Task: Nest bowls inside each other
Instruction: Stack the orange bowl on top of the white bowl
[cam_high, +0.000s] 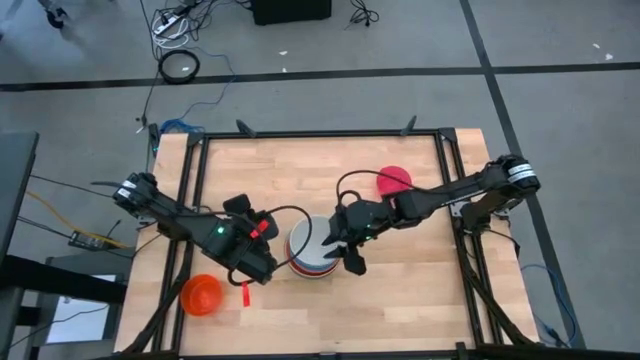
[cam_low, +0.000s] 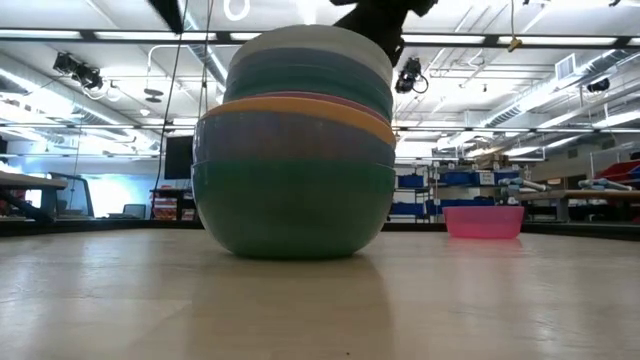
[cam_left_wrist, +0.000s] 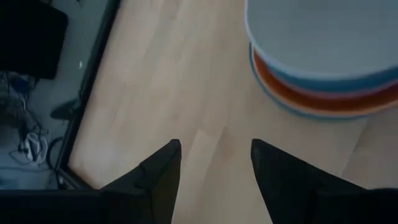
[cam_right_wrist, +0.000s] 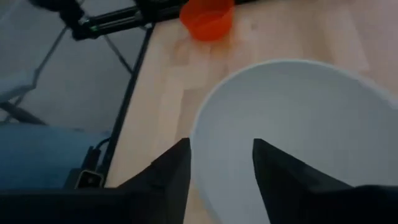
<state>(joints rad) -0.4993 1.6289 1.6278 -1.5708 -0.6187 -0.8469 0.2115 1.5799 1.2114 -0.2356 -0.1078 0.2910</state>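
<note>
Worktop (cam_high: 400, 290): pale wood, dark frame, grey floor around.
Orange bowl (cam_high: 201, 294): alone at 8 o'clock.
Left pincer (cam_high: 262, 272): parted wide, empty, at 9 o'clock of the stack.
Bowl stack (cam_high: 309, 247): centre, white bowl (cam_right_wrist: 292, 130) topmost.
Right pincer (cam_high: 345, 252): parted, empty, astride the stack's 3 o'clock rim.
Pink bowl (cam_high: 394, 180): 1 o'clock, apart.

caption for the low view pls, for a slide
Stack of nested bowls, white bowl on top, with a lone pink bowl farther back on the table.
</note>
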